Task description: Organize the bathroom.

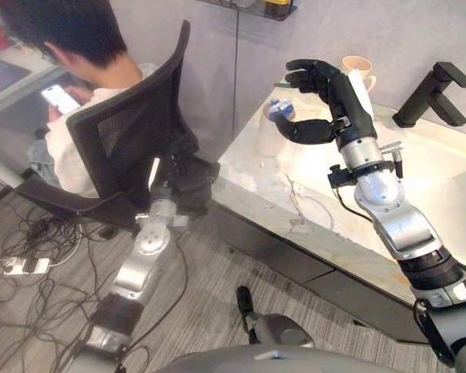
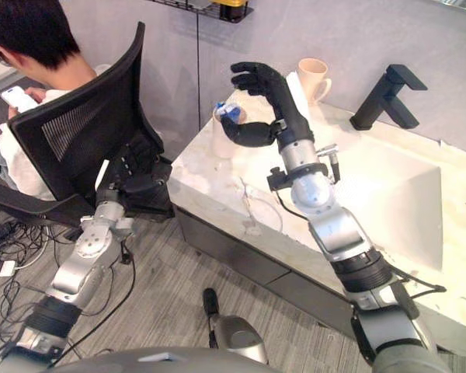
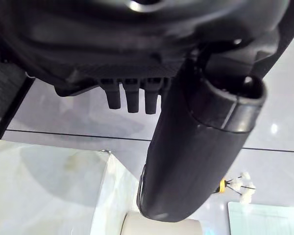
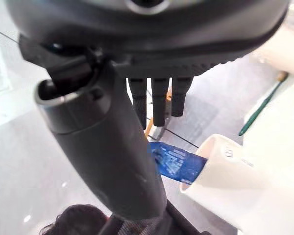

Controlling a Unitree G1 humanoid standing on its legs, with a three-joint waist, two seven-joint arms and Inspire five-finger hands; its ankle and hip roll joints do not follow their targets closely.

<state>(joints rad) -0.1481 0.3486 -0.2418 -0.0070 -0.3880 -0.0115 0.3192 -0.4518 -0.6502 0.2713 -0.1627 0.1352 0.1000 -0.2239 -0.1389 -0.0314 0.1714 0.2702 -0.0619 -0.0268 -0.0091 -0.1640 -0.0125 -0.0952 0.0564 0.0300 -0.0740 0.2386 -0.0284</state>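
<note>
My right hand (image 2: 264,101) is raised over the far left corner of the pale marble tabletop (image 2: 217,175), fingers spread and relaxed, thumb sticking out toward a white cup (image 1: 272,128). Nothing is gripped. The cup stands upright near that corner, with a blue tube (image 4: 179,164) leaning out of its mouth; in the right wrist view the tube sits just past my thumb, close to it, though I cannot tell whether they touch.

A beige mug (image 2: 314,78) stands behind my hand by the wall. A green stick-like item (image 4: 262,107) lies on the tabletop beside it. A black tap (image 1: 435,97) rises at the back edge of the sink basin (image 2: 408,194), which is to the right of my forearm.

My left hand (image 2: 140,183) is low, off the tabletop, against the back of a black mesh office chair (image 1: 128,132). Its fingers look relaxed and straight in the left wrist view, holding nothing.

A person (image 1: 78,47) sits in the chair, turned away, holding a phone (image 1: 60,99). Cables and a power strip (image 1: 23,266) lie on the grey floor.
</note>
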